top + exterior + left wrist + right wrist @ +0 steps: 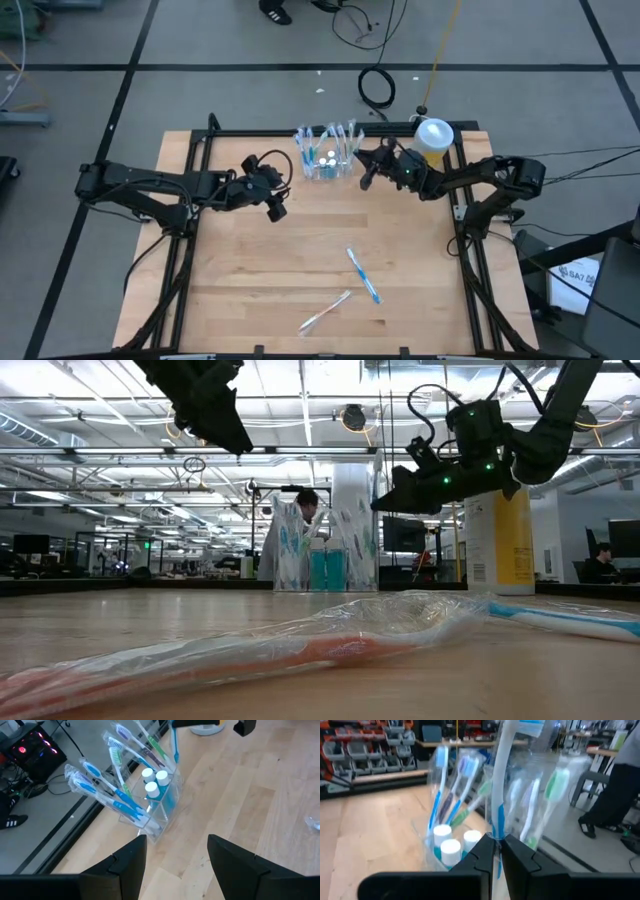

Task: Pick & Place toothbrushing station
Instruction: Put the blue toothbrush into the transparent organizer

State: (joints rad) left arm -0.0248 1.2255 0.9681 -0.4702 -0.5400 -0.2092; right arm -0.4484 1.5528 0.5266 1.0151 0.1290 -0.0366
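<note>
Right tool (366, 166) hangs above the back of the bench, just beside the toothbrush holder (328, 152); fingers pressed together on a wrapped toothbrush (501, 790) standing upright between them. Left tool (283, 192) hovers on the holder's other side, a little nearer the front; fingers (131, 865) spread, nothing between them.

Bench (250, 270): pale wood planks inside a black frame. Grey floor beyond, crossed by dark lines; a coiled black cable (377, 88) lies on it behind the bench. Low view looks into a large open hall with ceiling rails and strip lights; a person (292, 538) in a light coat bends forward in the distance.

Holder: small, clear plastic, standing upright at the back middle of the bench. Several wrapped toothbrushes (107, 790) fan out of it, blue and green handles among them. Three white caps (152, 780) sit inside, over blue contents.

Yellow canister with white lid (433, 138) stands at the back right corner, behind the right arm. Two more wrapped brushes lie flat toward the front: a blue one (363, 274) and a pale one (325, 311), near each other, well apart from the holder.
</note>
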